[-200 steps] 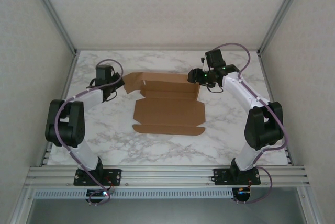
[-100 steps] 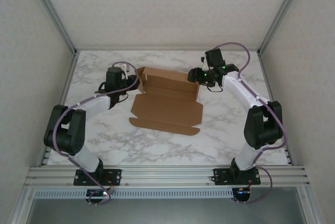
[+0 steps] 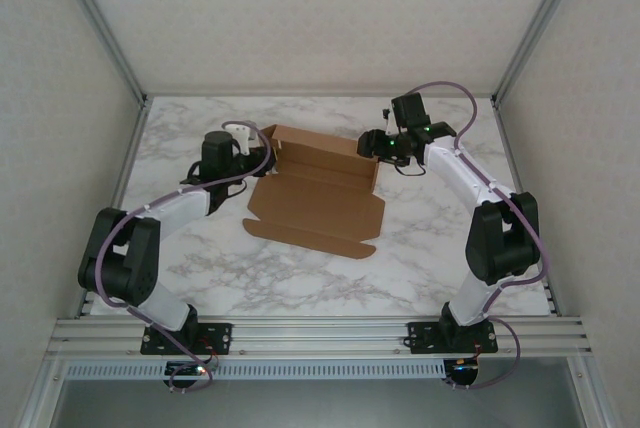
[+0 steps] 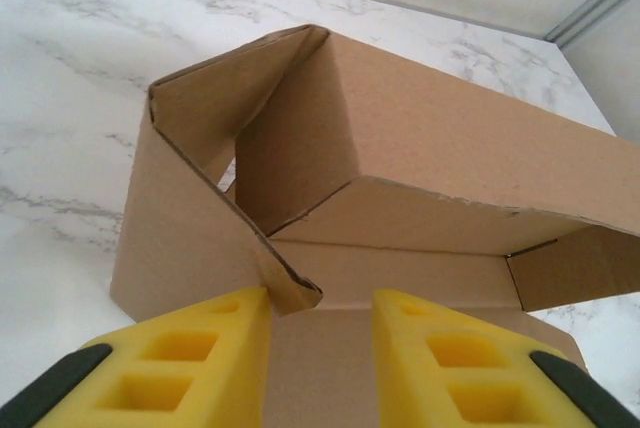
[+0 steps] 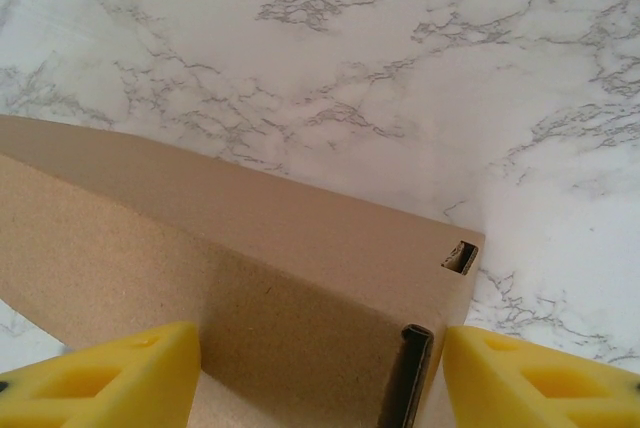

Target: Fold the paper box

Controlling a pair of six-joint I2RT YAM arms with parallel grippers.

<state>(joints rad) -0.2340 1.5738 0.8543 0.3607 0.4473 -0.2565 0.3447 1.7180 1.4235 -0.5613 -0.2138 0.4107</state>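
**Box half raised, a pincer at each end of its rear wall**

Top view: the box [image 3: 320, 198] lies on the table [image 3: 215, 253] between the two arms. Its near panels are flat and its rear wall [image 3: 325, 143] stands up. The left pincer [image 3: 252, 151] is at the left end of that wall. The right pincer [image 3: 373, 146] is at the right end. How wide either one stands cannot be told from up here.

Left wrist view: the left pincer [image 4: 322, 300] has its yellow fingers [image 4: 190, 353] partly apart, with a clear gap between them. The corner of a side flap [image 4: 200, 238] reaches into that gap and touches one finger, well clear of the other. Nothing is clamped. The rest of the box [image 4: 450, 138] rises just ahead, its wall folded over and the table [image 4: 60, 148] beyond it.

Right wrist view: the right pincer [image 5: 322, 348] stands wide apart. The end of the wall [image 5: 250, 288] sits between its fingers [image 5: 530, 378], just inside one of them and passing under the other. I cannot tell whether either finger touches it. The table [image 5: 400, 68] lies ahead.
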